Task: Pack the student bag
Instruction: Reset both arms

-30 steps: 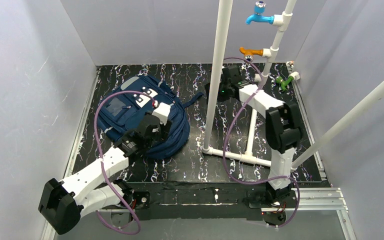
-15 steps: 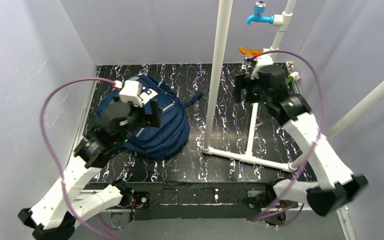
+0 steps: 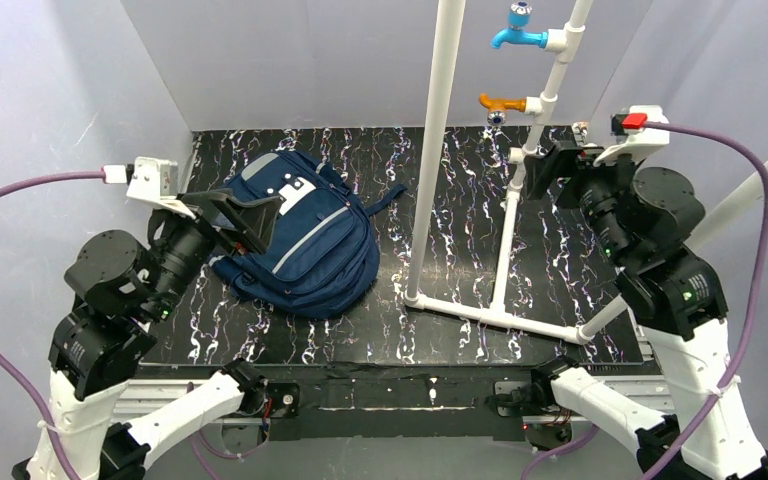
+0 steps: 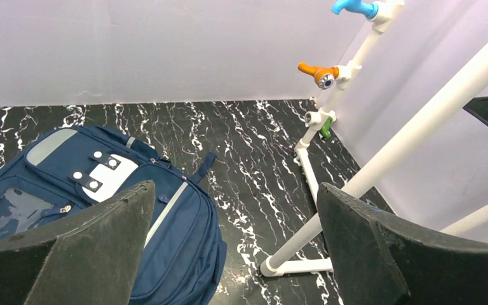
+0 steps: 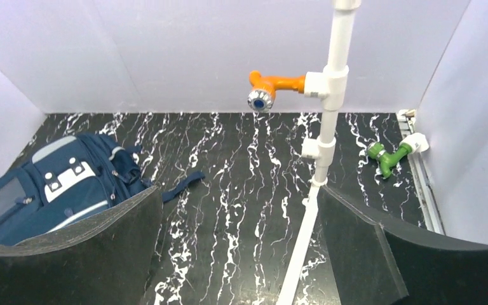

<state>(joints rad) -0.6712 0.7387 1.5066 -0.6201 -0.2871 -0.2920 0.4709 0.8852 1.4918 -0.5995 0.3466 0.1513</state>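
Navy backpack (image 3: 295, 235) lies flat on the left rear of the black, white-veined table (image 3: 410, 330). Front pocket faces up, and one strap trails toward the white pipe frame (image 3: 430, 150). Soft cloth, plump and rounded, with grey reflective stripes, a white patch with dark squares and a small clear window. Zips look closed, but they are too small to be sure.

The left gripper (image 3: 245, 218) hangs over the backpack's near-left edge, jaws wide apart with nothing between them. The right gripper (image 3: 552, 168) sits high by the pipes, likewise spread and empty. Both seem parked clear of the backpack, probably to leave it in open view. No loose items to pack are visible.

Hard plastic taps, orange (image 3: 500, 103) and green (image 5: 387, 155), sit on the frame.
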